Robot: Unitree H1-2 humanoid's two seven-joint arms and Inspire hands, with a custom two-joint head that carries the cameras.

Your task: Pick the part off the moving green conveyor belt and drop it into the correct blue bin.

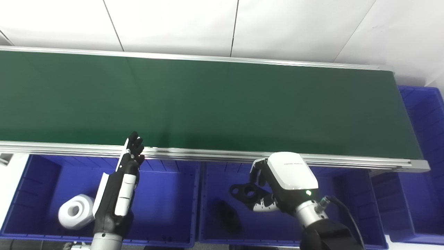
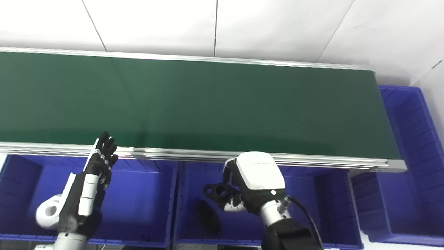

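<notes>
The green conveyor belt (image 1: 222, 104) runs across the view and carries no part. My right hand (image 1: 281, 180) is shut on a black part with holes (image 1: 244, 191) and holds it above the middle blue bin (image 1: 222, 239). Another black part (image 1: 229, 215) lies on that bin's floor. My left hand (image 1: 121, 184) is open and empty, fingers stretched up to the belt's near rail, over the left blue bin (image 1: 166, 205). A white ring-shaped part (image 1: 74, 211) lies in the left bin beside my left arm.
A third blue bin (image 1: 423, 139) stands at the belt's right end. The belt's aluminium near rail (image 1: 215, 154) runs just above the bins. A white wall is behind the belt.
</notes>
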